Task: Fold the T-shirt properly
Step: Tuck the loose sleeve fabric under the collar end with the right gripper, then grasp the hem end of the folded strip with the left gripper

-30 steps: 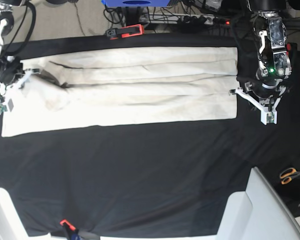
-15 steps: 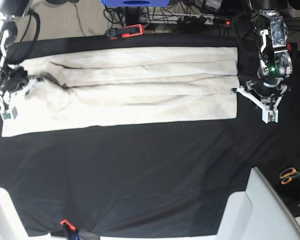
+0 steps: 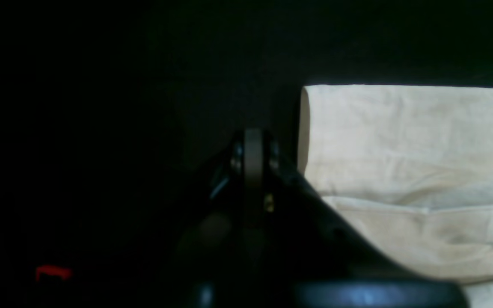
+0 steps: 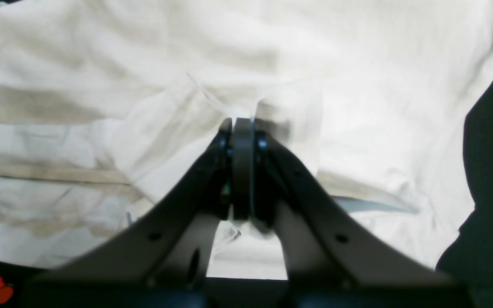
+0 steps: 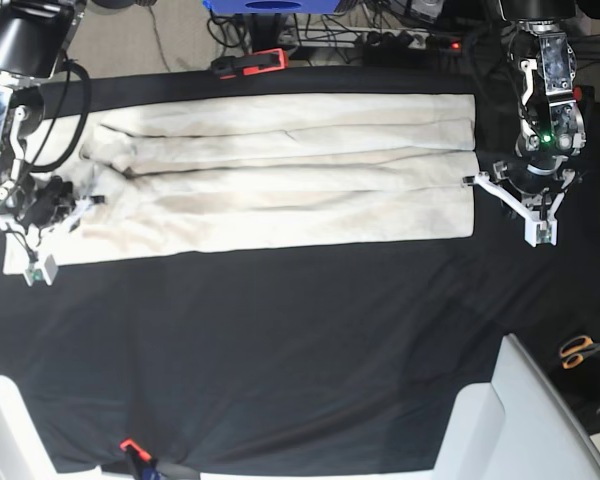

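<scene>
Cream short-sleeved cotton T-shirt [image 5: 280,170] folded into a long band across the far half of the black tablecloth [image 5: 300,350], both grippers pressed together

Right gripper [image 4: 242,128] at the base view's left end of the band, fingers closed right over wrinkled cream fabric, cannot tell if cloth is caught between them; left gripper [image 5: 533,215] just beside the opposite short end on bare black cloth, jaws closed on nothing, apart from the shirt edge; red clamp [image 5: 250,63] on the far table edge, orange-handled scissors [image 5: 580,350] well apart at the near corner
</scene>
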You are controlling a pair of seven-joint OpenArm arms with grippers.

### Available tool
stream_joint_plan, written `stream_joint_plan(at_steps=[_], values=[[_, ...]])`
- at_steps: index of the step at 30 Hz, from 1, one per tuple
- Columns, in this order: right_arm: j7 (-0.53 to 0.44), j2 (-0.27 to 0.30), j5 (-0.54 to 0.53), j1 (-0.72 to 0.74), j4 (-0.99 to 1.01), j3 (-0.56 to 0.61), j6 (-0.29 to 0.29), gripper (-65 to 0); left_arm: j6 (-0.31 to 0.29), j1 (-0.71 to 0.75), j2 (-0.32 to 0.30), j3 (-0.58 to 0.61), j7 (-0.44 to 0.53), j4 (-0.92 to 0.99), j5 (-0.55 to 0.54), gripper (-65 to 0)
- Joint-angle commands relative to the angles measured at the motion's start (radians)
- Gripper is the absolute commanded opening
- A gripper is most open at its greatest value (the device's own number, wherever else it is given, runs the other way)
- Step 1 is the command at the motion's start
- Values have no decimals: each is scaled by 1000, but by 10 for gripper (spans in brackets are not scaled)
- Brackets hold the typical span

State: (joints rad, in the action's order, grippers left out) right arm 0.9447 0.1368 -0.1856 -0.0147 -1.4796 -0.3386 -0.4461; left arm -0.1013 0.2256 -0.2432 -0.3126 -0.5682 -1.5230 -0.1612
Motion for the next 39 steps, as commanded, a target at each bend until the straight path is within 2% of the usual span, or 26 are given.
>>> stream_joint_plan(at_steps=[1,6,8,11,13,16,19,20,22,25,27,30,33,39], values=[[-8,11,-10,15,-28,-4,-4,-614,7,4,-15,-7,18,-17,-1,-650],[-8,-19,-13,-11,-128,-4,-20,-411,7,11,-15,-7,18,-17,-7,-650],[-14,-29,-13,-29,-204,-6,-81,-324,7,14,-15,-7,18,-17,-7,-650],[-16,-38,-13,-61,-330,-14,-204,-239,7,14,-15,-7,18,-17,-8,-538],[-17,-50,-13,-89,-408,-50,-233,-249,7,16,-15,-10,18,-17,-10,-490],[-54,-104,-13,-136,-488,-181,-236,-288,7,53,0,-81,18,-29,-21,-426],[-115,-119,-13,-182,-476,-268,-239,-291,-2,77,3,-150,18,-26,-130,-326],[-132,-119,-13,-202,-462,-273,-240,-291,-25,88,-14,-167,17,-24,-180,-278],[-171,-118,-13,-235,-441,-276,-240,-291,-108,108,-51,-187,14,-9,-300,-191],[-212,-118,-13,-275,-438,-271,-240,-291,-262,130,-118,-184,14,55,-463,-117],[-215,-118,-13,-284,-436,-267,-240,-291,-349,128,-135,-181,14,109,-516,-74],[-214,-118,-13,-285,-436,-267,-240,-291,-463,122,-118,-188,14,144,-521,-56],[-214,-118,-13,-285,-436,-267,-240,-291,-529,123,-86,-187,14,147,-521,-56],[-214,-118,-13,-296,-436,-254,-242,-291,-542,84,-51,-179,14,238,-515,-58]])
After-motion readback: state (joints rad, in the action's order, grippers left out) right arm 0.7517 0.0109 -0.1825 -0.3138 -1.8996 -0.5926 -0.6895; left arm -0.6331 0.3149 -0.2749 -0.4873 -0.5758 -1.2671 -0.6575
